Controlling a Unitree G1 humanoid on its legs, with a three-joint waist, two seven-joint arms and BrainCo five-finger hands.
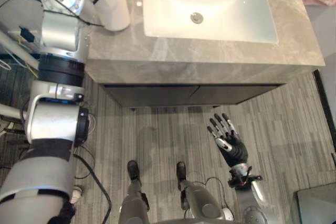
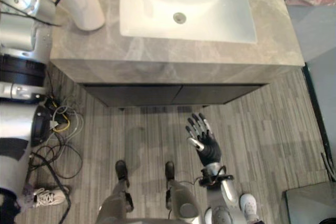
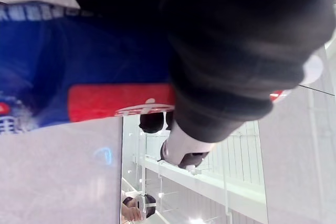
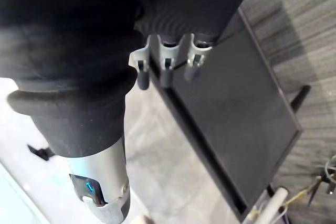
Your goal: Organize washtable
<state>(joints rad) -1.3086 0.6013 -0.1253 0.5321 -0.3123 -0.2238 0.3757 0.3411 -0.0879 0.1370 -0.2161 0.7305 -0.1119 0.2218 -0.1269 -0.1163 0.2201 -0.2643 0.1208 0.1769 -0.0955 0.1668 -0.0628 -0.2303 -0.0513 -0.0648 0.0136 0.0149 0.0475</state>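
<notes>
**Left arm up at the cup, right hand idle**

Left eye view: the table [image 1: 210,59] carries a white basin [image 1: 210,3] and a white cup [image 1: 113,3] near its left edge, where the left arm reaches. The right hand [image 1: 229,142] hangs low over the floor, empty.

Left wrist view: the left hand [image 3: 236,51] sits close against a blue-and-red item [image 3: 79,77]. It grips it.

Right wrist view: its fingers [image 4: 165,72] are straight and released before the dark cabinet front [image 4: 226,129].

Risk: a careless pull or nudge by the left arm could topple the cup.

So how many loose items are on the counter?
1: a white container at the counter's left edge, beside the sink. The back is out of frame, so more may be hidden.
</notes>
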